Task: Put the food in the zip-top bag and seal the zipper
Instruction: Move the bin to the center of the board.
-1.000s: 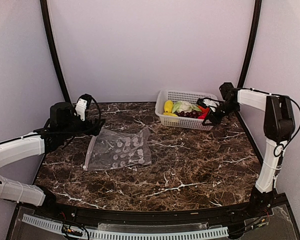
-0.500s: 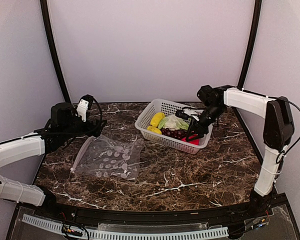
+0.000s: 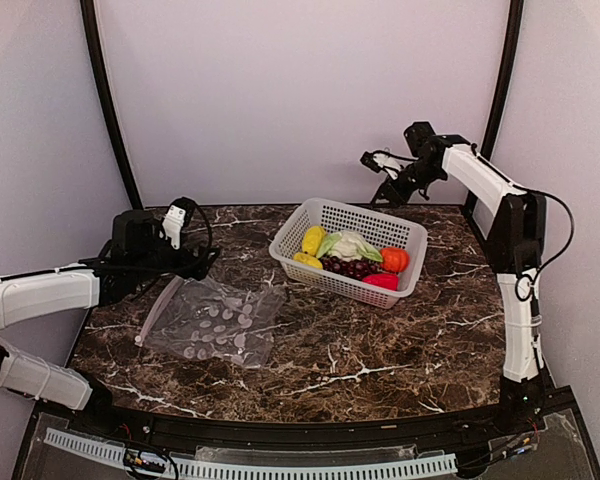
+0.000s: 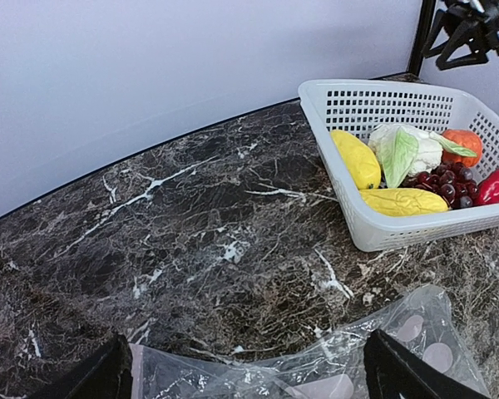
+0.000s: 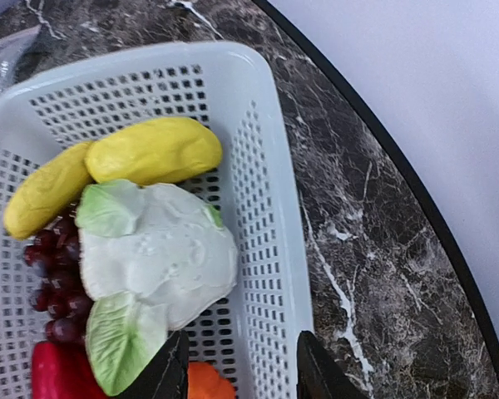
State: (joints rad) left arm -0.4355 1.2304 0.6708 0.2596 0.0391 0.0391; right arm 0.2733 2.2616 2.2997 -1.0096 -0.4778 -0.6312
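Right pincer [image 3: 373, 161] rose from basket [image 3: 332, 284] holding six food pieces [image 3: 348, 244].

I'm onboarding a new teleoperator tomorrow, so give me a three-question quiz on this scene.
1. True or false: some food is already inside the zip-top bag.
2. Where is the right gripper? A) clamped on the basket rim B) in the air over the basket, open and empty C) pressing on the bag
3. Fill in: the grape bunch lies next to the red ____.
Key: 1 false, the zip-top bag holds nothing and the food sits in the basket; 2 B; 3 pepper.
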